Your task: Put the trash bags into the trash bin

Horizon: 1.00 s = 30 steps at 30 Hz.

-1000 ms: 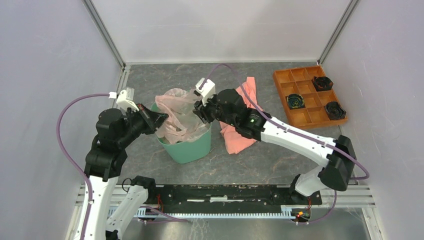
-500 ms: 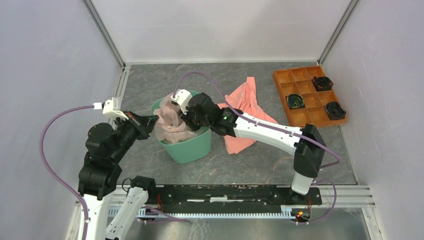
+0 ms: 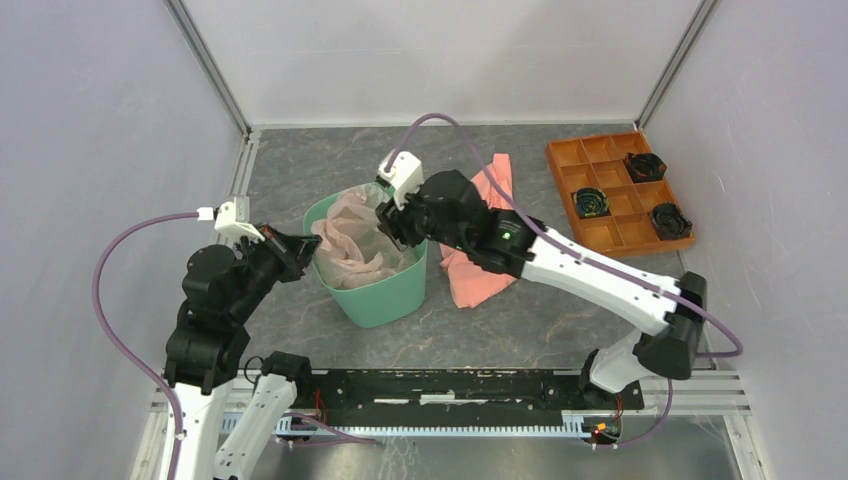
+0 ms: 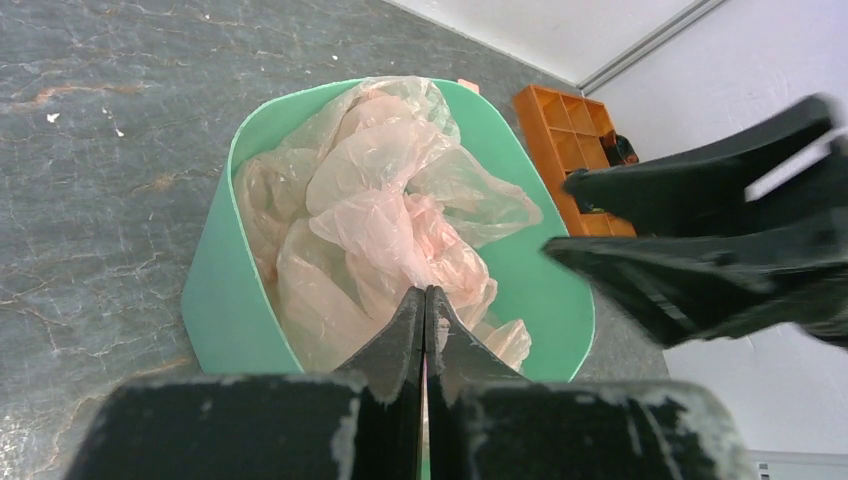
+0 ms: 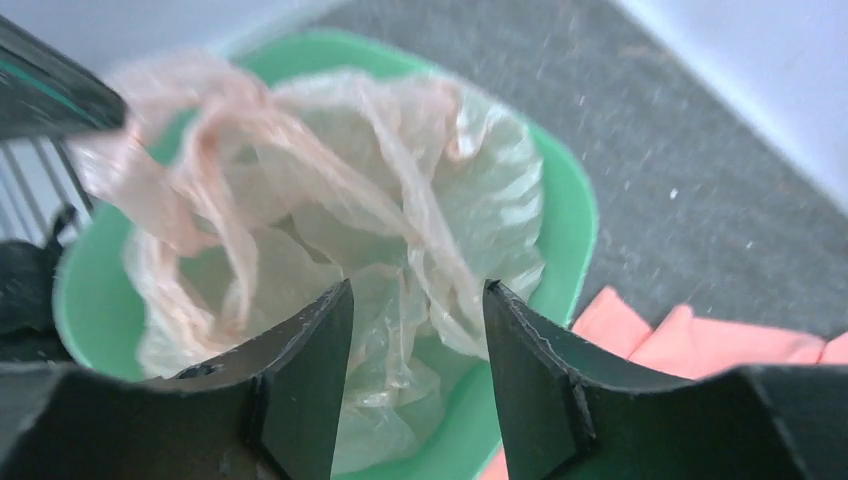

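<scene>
- The pale pink trash bag (image 3: pixel 350 245) lies bunched inside the mint-green trash bin (image 3: pixel 385 300), centre-left of the top view.
- My left hand (image 4: pixel 425 300) is pinched together on a fold of the bag at the bin's left rim.
- My right hand (image 5: pixel 418 330) hangs over the bin, fingers apart, gripping nothing.
- An orange cloth (image 3: pixel 470 275) lies on the table (image 3: pixel 300 170), right of the bin.

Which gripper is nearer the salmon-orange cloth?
Right. The right gripper hovers over the trash bin's right rim, beside the cloth; the left gripper, shut on the trash bag, is at the bin's left rim.
</scene>
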Each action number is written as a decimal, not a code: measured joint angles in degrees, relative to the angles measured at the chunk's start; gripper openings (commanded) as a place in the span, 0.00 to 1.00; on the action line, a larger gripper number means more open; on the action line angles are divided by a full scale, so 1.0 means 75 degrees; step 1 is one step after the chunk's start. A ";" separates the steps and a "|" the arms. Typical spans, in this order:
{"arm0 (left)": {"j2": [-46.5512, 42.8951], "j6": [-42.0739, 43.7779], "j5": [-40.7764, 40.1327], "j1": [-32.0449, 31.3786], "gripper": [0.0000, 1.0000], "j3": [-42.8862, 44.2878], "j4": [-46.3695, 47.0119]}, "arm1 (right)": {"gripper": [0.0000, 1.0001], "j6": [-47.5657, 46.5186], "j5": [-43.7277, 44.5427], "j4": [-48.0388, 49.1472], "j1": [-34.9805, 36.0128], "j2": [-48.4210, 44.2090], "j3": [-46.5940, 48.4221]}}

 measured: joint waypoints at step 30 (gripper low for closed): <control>-0.0233 0.0154 -0.0495 0.0000 0.02 -0.0119 -0.0303 | 0.64 0.0962 -0.1577 0.2742 -0.0015 -0.1224 -0.1142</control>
